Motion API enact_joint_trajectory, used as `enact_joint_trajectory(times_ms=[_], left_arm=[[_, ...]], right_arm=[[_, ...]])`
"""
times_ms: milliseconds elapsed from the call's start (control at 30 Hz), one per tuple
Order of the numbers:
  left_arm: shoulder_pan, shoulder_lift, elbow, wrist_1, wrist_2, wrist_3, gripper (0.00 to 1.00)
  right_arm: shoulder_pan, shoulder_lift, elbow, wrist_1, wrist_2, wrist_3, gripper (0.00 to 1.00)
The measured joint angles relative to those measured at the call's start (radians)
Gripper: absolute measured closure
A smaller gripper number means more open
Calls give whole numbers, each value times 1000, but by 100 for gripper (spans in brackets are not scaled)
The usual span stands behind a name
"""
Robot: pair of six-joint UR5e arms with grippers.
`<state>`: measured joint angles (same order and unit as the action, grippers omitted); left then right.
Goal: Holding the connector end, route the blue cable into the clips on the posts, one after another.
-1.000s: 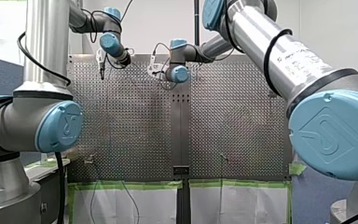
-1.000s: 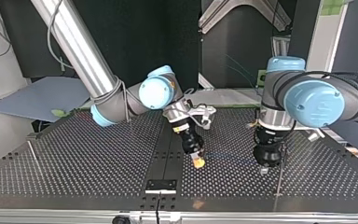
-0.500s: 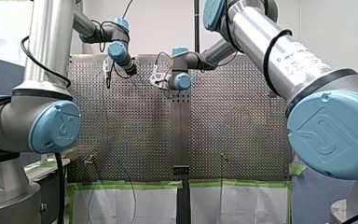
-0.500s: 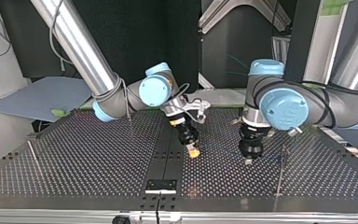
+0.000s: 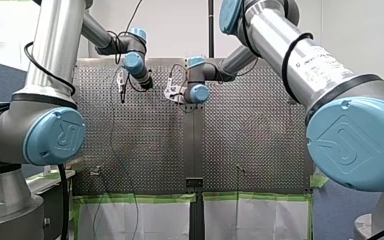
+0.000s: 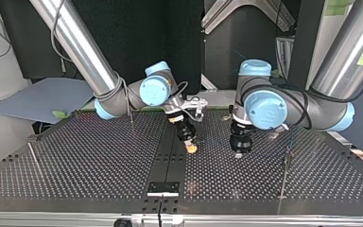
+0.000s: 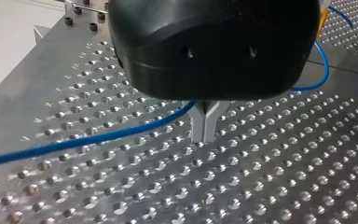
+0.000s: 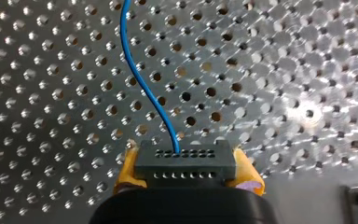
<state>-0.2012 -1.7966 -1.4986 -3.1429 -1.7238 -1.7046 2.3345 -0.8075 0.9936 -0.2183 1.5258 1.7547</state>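
Two arms are out over the perforated table (image 6: 85,165), with one gripper each.

My right gripper (image 6: 190,147) has its two yellow pads (image 8: 128,169) clamped on a single black connector (image 8: 186,161), one pad at each end of it. The connector shows two rows of small holes. One blue cable (image 7: 98,137) leaves the connector midway between the pads and curves off ahead of the fingers, above the table's holes.

My left gripper (image 7: 204,131) is black with two metal fingers. Their tips are pressed together just above the table, and the fingers spread into a fork higher up. The same cable runs through that fork, close under the gripper body. On one side of the fingers it trails off in a long line. On the other side it loops back up past the body.

From across the table the two grippers hang near each other, both pointing down. I can pick out two thin posts. One post (image 6: 285,172) stands beyond my left gripper and another post (image 6: 31,152) stands well apart from both.
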Motion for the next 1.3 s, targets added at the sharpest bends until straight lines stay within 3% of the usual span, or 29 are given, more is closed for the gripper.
enact_joint_trajectory(times_ms=[267,567,800,1133,1300], left_arm=[[-25,-24,-46,67,-20,-21,100],[-64,-103,-50,92,-52,-12,100],[-90,-117,-50,117,-89,-19,100],[-114,-123,-105,176,-110,-23,100],[-130,-161,-122,217,-117,-2,100]], right_arm=[[-2,26,11,1,-3,-13,100],[-9,36,35,-1,4,-24,100],[-19,39,59,-4,9,-36,100],[-40,42,133,-49,12,-40,100],[-45,42,168,-66,12,-41,100]])
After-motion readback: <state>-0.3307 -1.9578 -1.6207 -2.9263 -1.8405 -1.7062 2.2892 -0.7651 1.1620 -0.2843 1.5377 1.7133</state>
